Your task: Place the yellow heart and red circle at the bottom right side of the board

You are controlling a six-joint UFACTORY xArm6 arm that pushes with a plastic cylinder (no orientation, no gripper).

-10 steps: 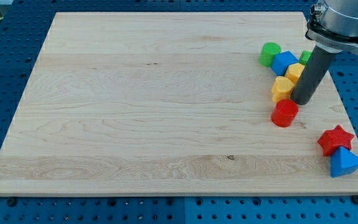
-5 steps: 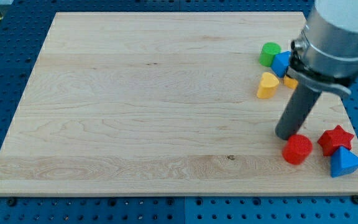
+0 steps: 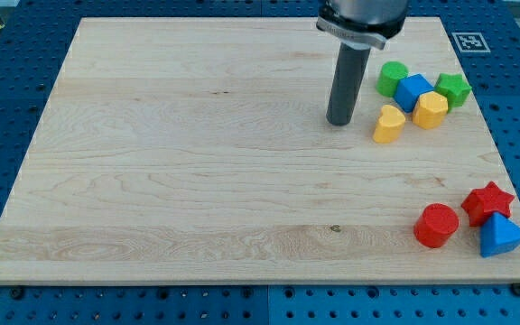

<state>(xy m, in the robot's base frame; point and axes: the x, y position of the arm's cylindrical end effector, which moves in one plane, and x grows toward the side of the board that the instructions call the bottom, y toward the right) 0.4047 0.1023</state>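
Observation:
The yellow heart (image 3: 388, 125) lies at the view's right, upper half of the wooden board (image 3: 197, 162). The red circle (image 3: 436, 226) lies near the board's bottom right corner, just left of the red star (image 3: 487, 202). My tip (image 3: 338, 122) rests on the board a short way left of the yellow heart, not touching it, and far above-left of the red circle.
A green circle (image 3: 391, 78), a blue block (image 3: 414, 92), a yellow hexagon (image 3: 431, 109) and a green star (image 3: 454, 88) cluster just right of the heart. A blue triangle-like block (image 3: 500, 236) sits at the bottom right corner, below the red star.
The red circle was pushed down to the bottom right beside the red star. The yellow heart slid left out of the cluster. My tip then moved up and left to beside the heart.

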